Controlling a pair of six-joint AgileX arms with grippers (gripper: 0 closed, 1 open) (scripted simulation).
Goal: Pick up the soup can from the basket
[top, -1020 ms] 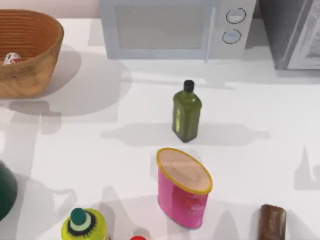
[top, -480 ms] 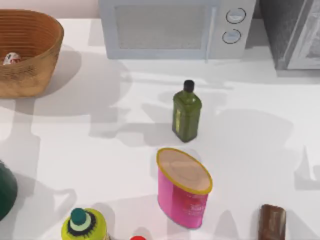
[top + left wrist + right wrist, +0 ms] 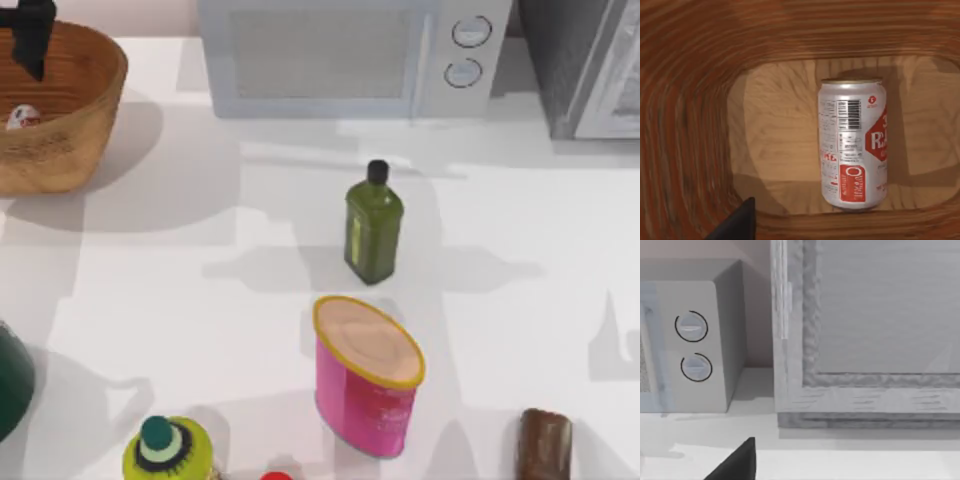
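Above basket, left pincer, soup can

A rendered kitchen counter, staged as a simulated tabletop.

A white microwave with two round dials stands along the back edge of the white table; beside it, at the right, sits a second grey appliance with a framed door; groceries are scattered over the surface: a dark green bottle, a pink canister with a gold rim, a woven wicker basket at the far left; flat shading and hard shadows show it is computer-generated.
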